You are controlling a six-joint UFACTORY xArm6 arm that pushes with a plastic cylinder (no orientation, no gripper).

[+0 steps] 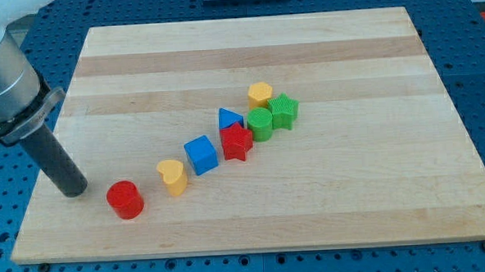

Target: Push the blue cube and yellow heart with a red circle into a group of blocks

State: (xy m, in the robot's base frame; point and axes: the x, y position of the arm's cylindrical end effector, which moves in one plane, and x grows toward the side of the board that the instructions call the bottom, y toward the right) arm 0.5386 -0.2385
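My tip [72, 191], bare and touching nothing, sits just left of the red circle [125, 199], which lies near the yellow heart [173, 177] and blue cube [201, 154] but apart, so grouping looks nearly done.

Legible text, labels, brands, numbers, signs: none. The desk [247, 45] shows plain wood grain only, unmarked from edge to edge and at all four corners. The blocks lying on it carry no letters or figures (their faces are solid colour). The perforated blue surface [478, 76] beyond the desk's edges bears no readable marking either.
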